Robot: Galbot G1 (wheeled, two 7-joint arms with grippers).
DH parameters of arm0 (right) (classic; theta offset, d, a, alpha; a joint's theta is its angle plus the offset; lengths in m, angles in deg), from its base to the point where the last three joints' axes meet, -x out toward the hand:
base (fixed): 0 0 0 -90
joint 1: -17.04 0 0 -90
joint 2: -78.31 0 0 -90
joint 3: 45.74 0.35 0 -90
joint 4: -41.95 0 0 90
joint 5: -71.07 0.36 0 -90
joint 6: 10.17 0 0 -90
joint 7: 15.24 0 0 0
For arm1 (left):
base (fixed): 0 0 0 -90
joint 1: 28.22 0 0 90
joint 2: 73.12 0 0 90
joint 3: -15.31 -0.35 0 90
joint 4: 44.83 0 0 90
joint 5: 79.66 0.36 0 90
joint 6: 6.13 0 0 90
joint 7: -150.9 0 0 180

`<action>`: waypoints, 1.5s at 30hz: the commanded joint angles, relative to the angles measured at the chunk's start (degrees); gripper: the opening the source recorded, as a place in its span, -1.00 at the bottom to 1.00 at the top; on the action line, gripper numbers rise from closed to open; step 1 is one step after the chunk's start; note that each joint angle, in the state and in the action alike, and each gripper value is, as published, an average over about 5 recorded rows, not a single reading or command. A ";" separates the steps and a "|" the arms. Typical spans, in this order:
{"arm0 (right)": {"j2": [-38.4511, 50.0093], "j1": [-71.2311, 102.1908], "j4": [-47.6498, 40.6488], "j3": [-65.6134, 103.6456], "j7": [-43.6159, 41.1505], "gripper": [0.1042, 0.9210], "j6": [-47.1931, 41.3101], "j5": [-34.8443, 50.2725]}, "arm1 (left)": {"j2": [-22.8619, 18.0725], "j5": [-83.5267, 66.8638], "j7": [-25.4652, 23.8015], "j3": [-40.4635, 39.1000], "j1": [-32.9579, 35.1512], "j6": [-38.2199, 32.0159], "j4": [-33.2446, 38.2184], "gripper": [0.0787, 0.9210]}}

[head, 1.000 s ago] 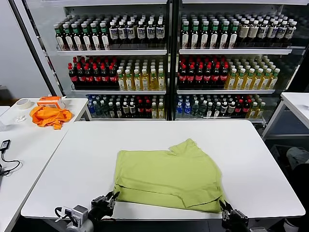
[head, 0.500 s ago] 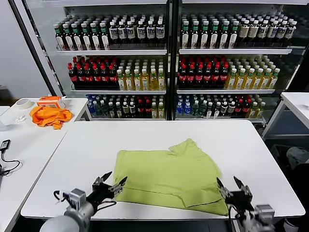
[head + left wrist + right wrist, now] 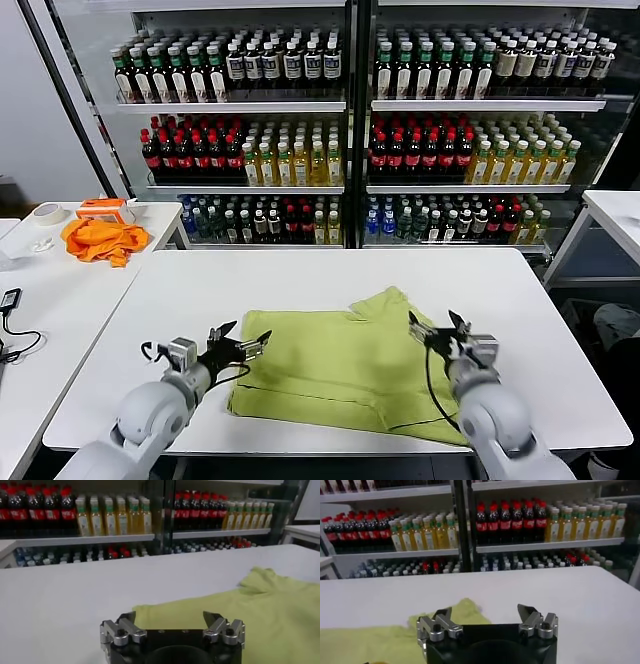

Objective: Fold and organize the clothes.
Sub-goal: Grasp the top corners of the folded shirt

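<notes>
Head view: the T-shirt (image 3: 345, 368) lies partly folded on the white table (image 3: 520, 300), nearer the front edge, with 1 sleeve sticking up toward the far side. Your left gripper (image 3: 240, 345) hovers over the shirt's left edge with jaws spread and nothing in them; your right gripper (image 3: 439, 331) sits over the right side near the sleeve, also released and empty. If the next fold is the step in hand, bring both grippers down level and together, pinch only the top layer at matching points, and lift evenly so the thin fabric does not drag or bunch. The orange cloth (image 3: 100, 240) on the side table (image 3: 60, 300) is not your concern. The shirt's near hem is partly covered by the right arm, so you cannot check how its front right corner lies.

Left wrist view: the left gripper (image 3: 172, 620) stands wide open above the table, with the T-shirt (image 3: 260, 610) just ahead. The cloth directly under the fingers is hidden by the gripper body.

Right wrist view: the right gripper (image 3: 487, 615) is open, with the T-shirt (image 3: 385, 637) ahead of it. Much of the shirt is cut off here.
</notes>
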State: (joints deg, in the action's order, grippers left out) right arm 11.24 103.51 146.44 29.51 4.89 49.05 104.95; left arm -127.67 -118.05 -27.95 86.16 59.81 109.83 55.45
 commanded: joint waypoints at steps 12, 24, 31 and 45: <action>-7.19 -16.90 -25.94 -6.54 -1.81 0.76 3.55 -0.52 | -2.14 -0.22 -4.45 -4.06 -13.19 -0.76 -18.87 0.77; -8.34 -17.22 -28.19 -6.86 -2.68 0.76 3.13 -4.46 | -2.65 0.62 -4.61 -4.13 -13.13 -1.17 -19.59 0.77; -8.62 -17.13 -28.61 -6.83 -3.32 0.76 4.05 -5.39 | -2.44 0.76 -6.04 -4.28 -12.54 -1.62 -19.20 0.77; -8.45 -17.12 -29.04 -6.91 -3.88 0.05 3.08 -3.43 | -2.88 0.76 -7.79 -4.46 -12.22 -2.52 -20.12 0.08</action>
State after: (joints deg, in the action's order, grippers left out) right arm 2.95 86.69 118.23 22.73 1.39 52.30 101.33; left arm -130.55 -117.28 -35.09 81.90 47.76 107.34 35.89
